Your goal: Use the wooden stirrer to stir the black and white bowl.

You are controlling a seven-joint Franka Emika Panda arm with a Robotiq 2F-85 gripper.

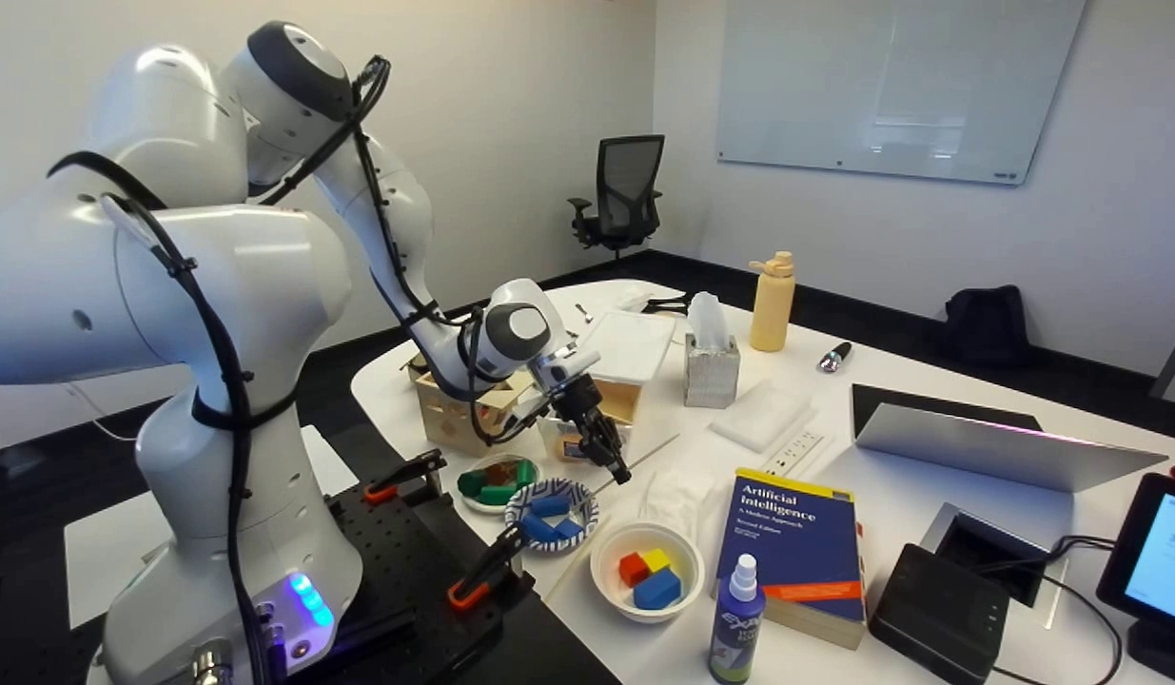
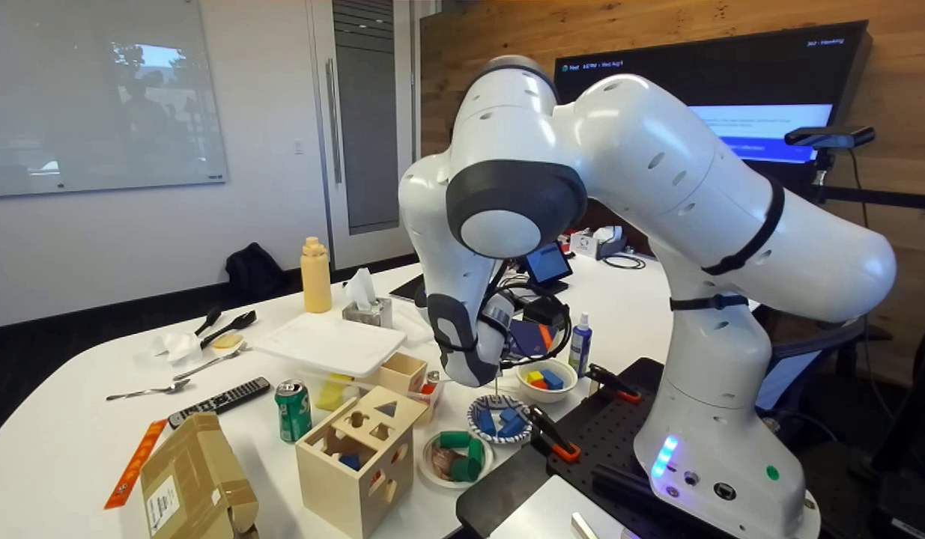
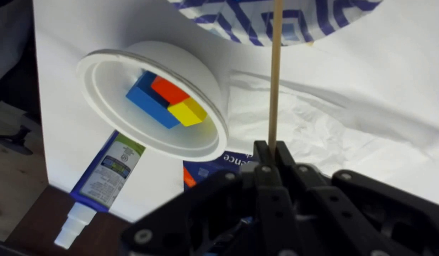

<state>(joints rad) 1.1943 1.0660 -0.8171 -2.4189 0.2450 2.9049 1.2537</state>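
Note:
The wooden stirrer (image 3: pixel 274 78) is a thin pale stick. My gripper (image 3: pixel 272 146) is shut on it. In an exterior view the stirrer (image 1: pixel 658 448) slants through the fingertips of the gripper (image 1: pixel 621 473). A short piece of the stirrer (image 2: pixel 496 385) shows below the arm in an exterior view, where the gripper is hidden. The patterned bowl (image 1: pixel 517 509), dark blue and white, holds several blue blocks and also shows in an exterior view (image 2: pixel 499 438). In the wrist view the stirrer crosses over the bowl's rim (image 3: pixel 237 26). Its tip is cut off there, so contact cannot be told.
A white bowl (image 1: pixel 601 576) with red, yellow and blue blocks stands beside the patterned bowl. A plate (image 2: pixel 440 480) with green blocks stands on its other side. A book (image 1: pixel 787 538), spray bottle (image 1: pixel 736 623), wooden box (image 2: pixel 335 479) and black clamp (image 1: pixel 492 564) are nearby.

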